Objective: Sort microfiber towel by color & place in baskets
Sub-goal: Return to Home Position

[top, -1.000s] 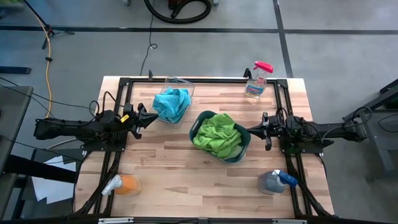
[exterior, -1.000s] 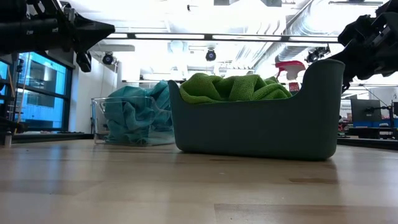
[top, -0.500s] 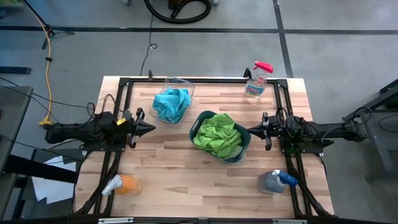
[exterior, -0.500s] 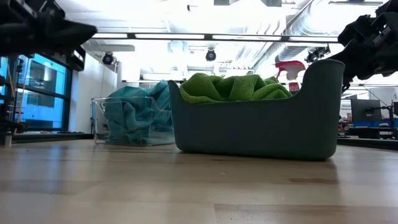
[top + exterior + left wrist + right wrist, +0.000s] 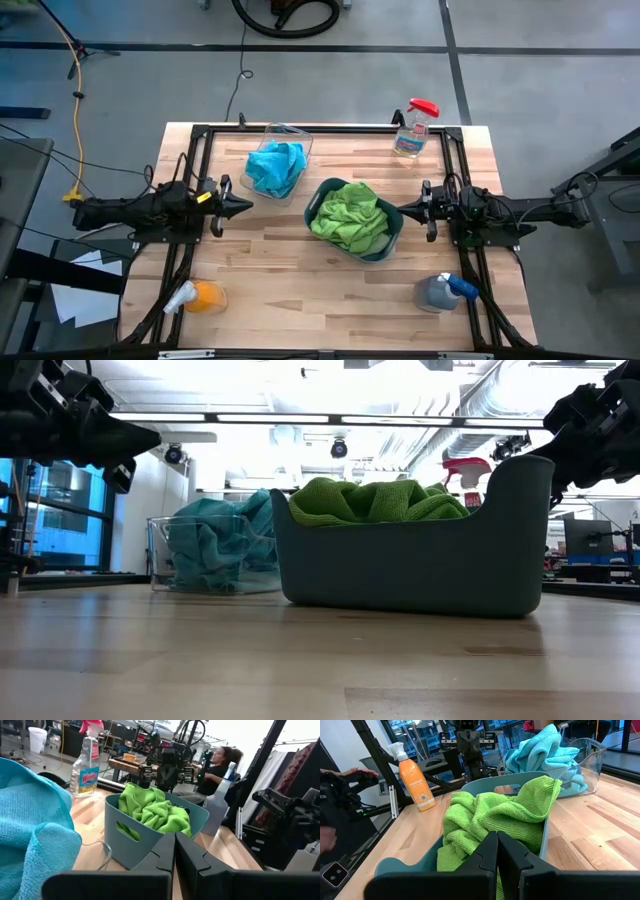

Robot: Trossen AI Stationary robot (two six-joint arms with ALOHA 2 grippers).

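Lime green microfiber towels [image 5: 349, 217] lie heaped in the dark teal-grey tub [image 5: 390, 243], which sits near the middle of the wooden tabletop [image 5: 300, 285]. The heap rises above the tub's rim. Turquoise microfiber towels [image 5: 276, 167] fill the clear tub [image 5: 291, 132], which stands just beside the teal-grey one, toward the far left. No cloth lies loose on the wood.

The left arm [image 5: 140, 209] reaches in level from the left edge. The left jaws are pressed together with nothing between them, near the clear tub but apart from it. The right arm [image 5: 490, 212] reaches in from the right edge. The right jaws are likewise closed and empty, with their tip just beside the teal-grey tub's rim.

A pink-topped spray bottle [image 5: 412, 128] stands at the far right corner, an orange spray bottle [image 5: 198, 297] at the near left, and a grey bottle with a blue top [image 5: 444, 291] at the near right. A black metal frame [image 5: 330, 127] borders the work area. A seated person [image 5: 216, 764] shows in the room beyond
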